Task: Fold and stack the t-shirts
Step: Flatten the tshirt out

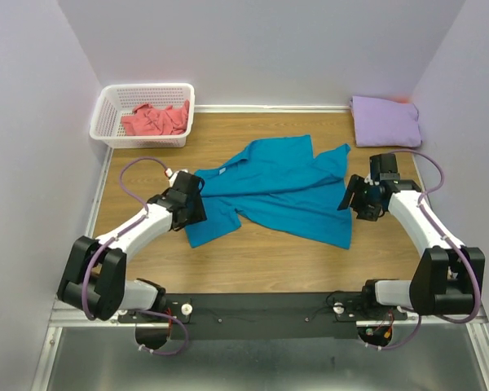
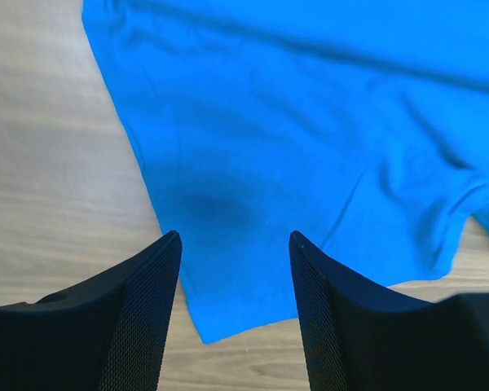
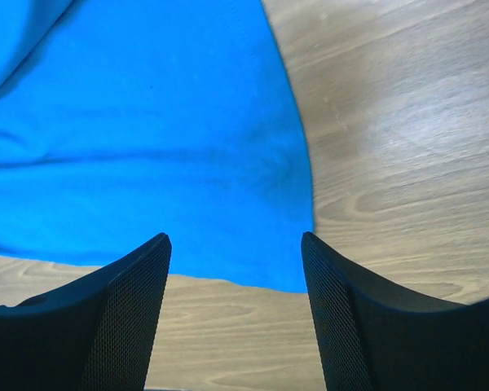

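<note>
We hold our left gripper [image 2: 235,234] and right gripper [image 3: 235,235] wide open over opposite edges of the teal t-shirt [image 1: 277,191], crumpled mid-frame, likely to pinch and spread it flat.

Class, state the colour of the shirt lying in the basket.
The shirt in the basket is coral pink; the top view shows it best.

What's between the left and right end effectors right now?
Only the teal-blue t-shirt, lying rumpled on the table, fills the stretch from the left end effector to the right end effector. The top external view shows it.
</note>
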Tool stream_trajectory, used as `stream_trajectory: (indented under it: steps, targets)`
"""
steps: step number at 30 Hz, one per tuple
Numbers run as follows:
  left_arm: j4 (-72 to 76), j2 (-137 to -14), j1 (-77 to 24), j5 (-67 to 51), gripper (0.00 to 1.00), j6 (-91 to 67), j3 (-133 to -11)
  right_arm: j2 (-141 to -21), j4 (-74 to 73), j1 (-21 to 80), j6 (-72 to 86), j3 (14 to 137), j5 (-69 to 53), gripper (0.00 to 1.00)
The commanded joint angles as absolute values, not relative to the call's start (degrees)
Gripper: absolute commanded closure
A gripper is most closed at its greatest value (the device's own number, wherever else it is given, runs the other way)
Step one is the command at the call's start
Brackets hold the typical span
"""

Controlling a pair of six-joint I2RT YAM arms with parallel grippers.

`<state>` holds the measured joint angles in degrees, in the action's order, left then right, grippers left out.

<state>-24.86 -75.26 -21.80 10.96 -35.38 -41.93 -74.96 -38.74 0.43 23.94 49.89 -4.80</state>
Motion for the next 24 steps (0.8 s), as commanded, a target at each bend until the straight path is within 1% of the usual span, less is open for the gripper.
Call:
stream_trajectory:
  steps: [1, 3, 6, 9, 14, 20, 24]
  targets:
    - [-26.28, -77.42, -23.2, 14.85, 0.37, -42.44, -39.91, -72.6, -40.43, 1.58, 22.33, 48.87, -7.29, 0.27]
    - [-26.71, -78.66, -23.47, 16.6, 0.38, -42.97, -39.64, -71.9, -40.52, 2.19, 22.24, 48.52, -7.38, 0.27]
    - [-28.21, -81.47, -24.51, 17.22, 0.42, -44.73, -39.55, -71.02, -40.69, 2.9, 21.97, 48.08, -7.38, 0.27]
    - [-29.87, -82.0, -26.53, 17.66, 0.43, -47.36, -39.64, -70.14, -40.78, 3.6, 21.8, 47.99, -7.38, 0.27]
    - [-34.01, -80.51, -28.74, 19.6, 0.44, -52.11, -40.34, -69.35, -40.87, 4.66, 21.53, 47.9, -7.73, 0.27]
    - [-39.37, -76.91, -29.09, 21.62, 0.44, -55.11, -42.36, -68.29, -40.87, 6.41, 21.36, 47.55, -7.38, 0.26]
    - [-40.34, -77.25, -30.06, 19.95, 0.44, -55.63, -42.71, -68.2, -40.87, 7.64, 21.27, 47.72, -7.47, 0.26]
